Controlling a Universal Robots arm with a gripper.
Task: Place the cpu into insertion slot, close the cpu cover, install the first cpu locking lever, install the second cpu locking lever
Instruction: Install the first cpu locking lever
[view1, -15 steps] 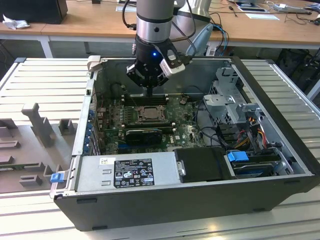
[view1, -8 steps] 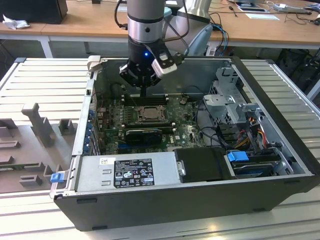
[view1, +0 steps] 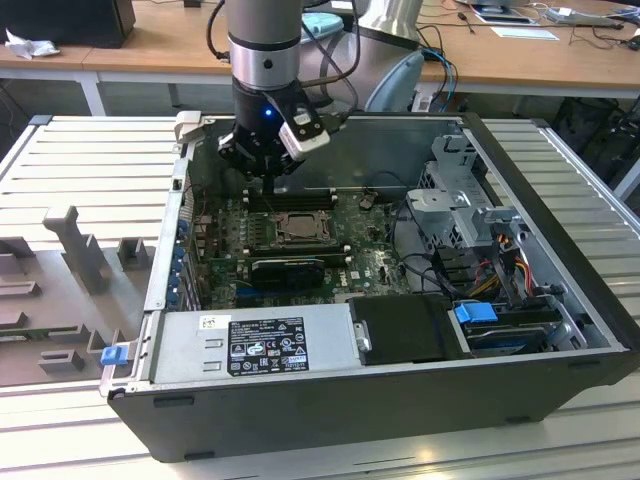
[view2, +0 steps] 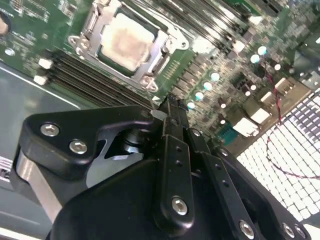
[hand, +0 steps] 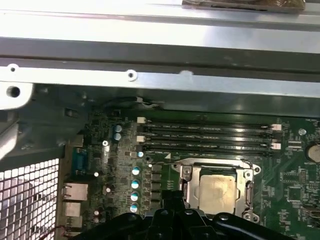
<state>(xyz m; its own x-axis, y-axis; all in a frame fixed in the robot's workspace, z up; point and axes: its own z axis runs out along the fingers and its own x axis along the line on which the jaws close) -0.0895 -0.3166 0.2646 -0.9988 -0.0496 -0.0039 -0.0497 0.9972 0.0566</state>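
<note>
Hanging over the green board (view1: 370, 265) inside the open computer box (view1: 400, 400), the claw (view1: 270, 183) has its two fingers pressed together with nothing between them. In the second wrist view the claw's tip (view2: 170, 106) is over the long black memory slots (view2: 95, 75), just beside the chip (view2: 127, 40) and not touching it. The one chip (hand: 217, 192) sits in its socket (view1: 278, 232), and the silver cover (view2: 162, 50) lies flat around it like a picture frame. Four memory slots (hand: 210, 135) run side by side between the chip and the grey back wall (hand: 160, 95) of the box, and a row of small round blue-topped parts (hand: 135, 184) stands near the socket. Inside the box there is also one grey power box (view1: 260, 340) with a label, one metal cage (view1: 455, 190) and a bunch of coloured wires (view1: 505, 250), all well apart from the claw. Two blue clips (view1: 115, 353) show, one at the left end of the power box and one further right, past the black box. The computer box lies on a table (view1: 80, 150) of metal strips, with a grey plastic shape (view1: 75, 250) beside it and a long wooden desk (view1: 160, 45) behind
</note>
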